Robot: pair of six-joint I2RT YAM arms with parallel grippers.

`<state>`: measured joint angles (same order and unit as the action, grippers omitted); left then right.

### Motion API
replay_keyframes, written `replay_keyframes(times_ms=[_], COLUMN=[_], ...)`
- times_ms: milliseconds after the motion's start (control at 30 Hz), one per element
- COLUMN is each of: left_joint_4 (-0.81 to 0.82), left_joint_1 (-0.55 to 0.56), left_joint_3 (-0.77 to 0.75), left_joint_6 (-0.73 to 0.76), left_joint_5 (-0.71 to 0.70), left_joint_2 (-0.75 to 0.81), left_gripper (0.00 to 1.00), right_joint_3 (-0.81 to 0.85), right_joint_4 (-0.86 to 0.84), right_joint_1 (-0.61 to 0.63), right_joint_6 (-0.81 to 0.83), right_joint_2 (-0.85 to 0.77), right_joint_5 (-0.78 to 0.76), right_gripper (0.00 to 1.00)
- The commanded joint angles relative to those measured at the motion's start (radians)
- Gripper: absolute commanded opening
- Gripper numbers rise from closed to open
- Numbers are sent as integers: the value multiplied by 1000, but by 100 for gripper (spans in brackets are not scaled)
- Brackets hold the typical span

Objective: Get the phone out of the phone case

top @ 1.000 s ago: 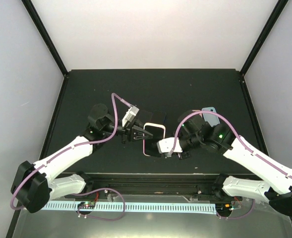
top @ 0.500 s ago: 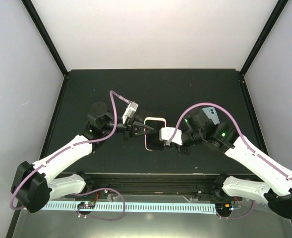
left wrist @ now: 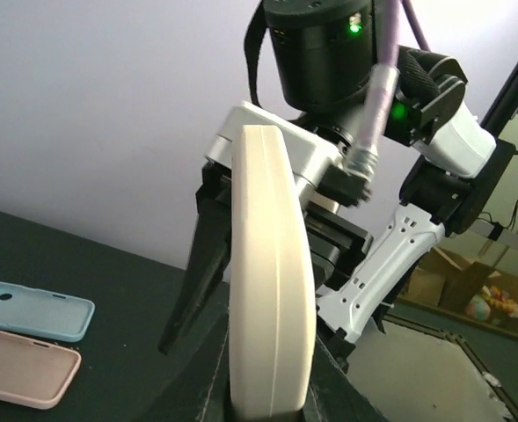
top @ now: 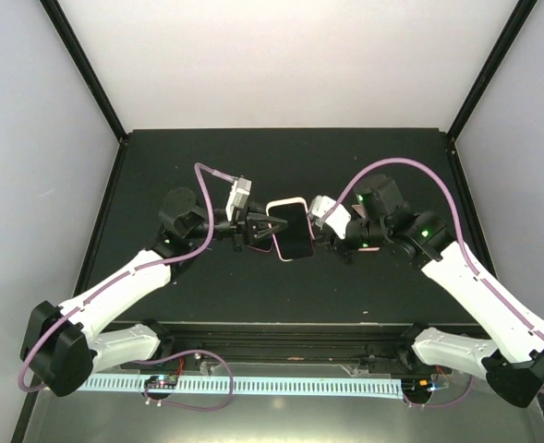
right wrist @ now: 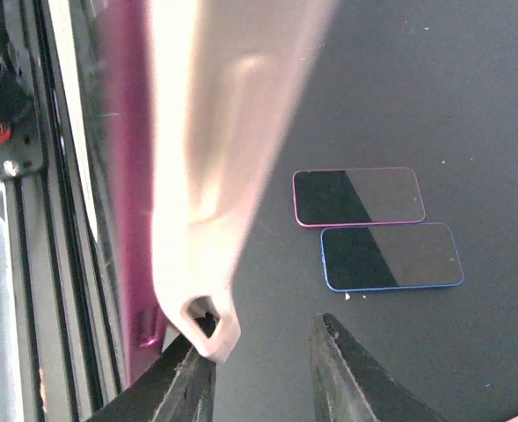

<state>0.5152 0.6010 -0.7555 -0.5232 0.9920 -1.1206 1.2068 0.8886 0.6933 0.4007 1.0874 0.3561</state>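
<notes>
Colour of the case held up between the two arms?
The case is pale cream-pink; it shows best in the left wrist view.

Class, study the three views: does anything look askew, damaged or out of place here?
Only the cased phone: the left hand holds it off the table, tilted rather than flat, with the right hand at its opposite edge. That suits the task; nothing looks spilled or broken.
</notes>
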Motion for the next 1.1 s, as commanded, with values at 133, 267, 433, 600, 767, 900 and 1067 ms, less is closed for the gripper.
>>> replay_keyframes(times_ms=[133,267,433,600,767,900,1067], left_joint_4=[-126,-142,-172,-178,-185,-215,-340], left_joint_1=[78,79,80,81,67,46,39], left_joint_3=[-14,-17,-22,-29,-37,-53,-100], left_joint_6=[-50,-39,-19,-11,-23,-66,-35], left_joint_5=[304,296,277,268,174,24,-312], left_joint_2=[0,-4,-12,-33,-36,-34,-13], left_gripper=[2,2,2,2,2,2,13], right_joint_3=[141,159,181,184,86,21,-125], right_joint_4=[-373,-370,-365,-381,-434,-372,-402], right_joint_1=[-74,-74,-74,-74,-74,-74,-98], right_joint_6=[-154,-186,-220,-270,-314,-273,-322], right_joint_2=[44,44,42,36,37,39,15], right_joint_5=[114,296,515,590,634,663,695], right_gripper=[40,44,45,43,28,10,1])
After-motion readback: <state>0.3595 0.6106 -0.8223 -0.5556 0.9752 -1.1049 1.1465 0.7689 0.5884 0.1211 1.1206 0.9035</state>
